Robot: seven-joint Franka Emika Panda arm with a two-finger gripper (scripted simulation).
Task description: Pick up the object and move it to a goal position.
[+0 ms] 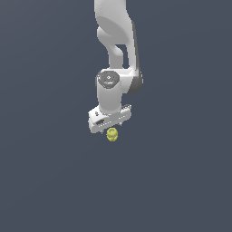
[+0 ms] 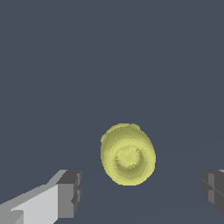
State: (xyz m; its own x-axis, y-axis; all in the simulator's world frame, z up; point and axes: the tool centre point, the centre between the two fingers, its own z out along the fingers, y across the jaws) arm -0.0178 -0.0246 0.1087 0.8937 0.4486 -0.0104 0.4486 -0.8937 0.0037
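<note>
The object (image 1: 112, 134) is a small yellow, roundish, lumpy thing on the dark grey surface, just below the white gripper head in the exterior view. In the wrist view the object (image 2: 127, 154) lies between the two dark finger pads (image 2: 70, 193), with a wide gap on each side. My gripper (image 2: 142, 192) is open and touches nothing. In the exterior view the gripper (image 1: 110, 123) hangs right over the object and its fingers are mostly hidden behind the head.
The white arm (image 1: 117, 41) comes down from the top of the exterior view. Plain dark grey ground (image 1: 45, 181) lies all around the object.
</note>
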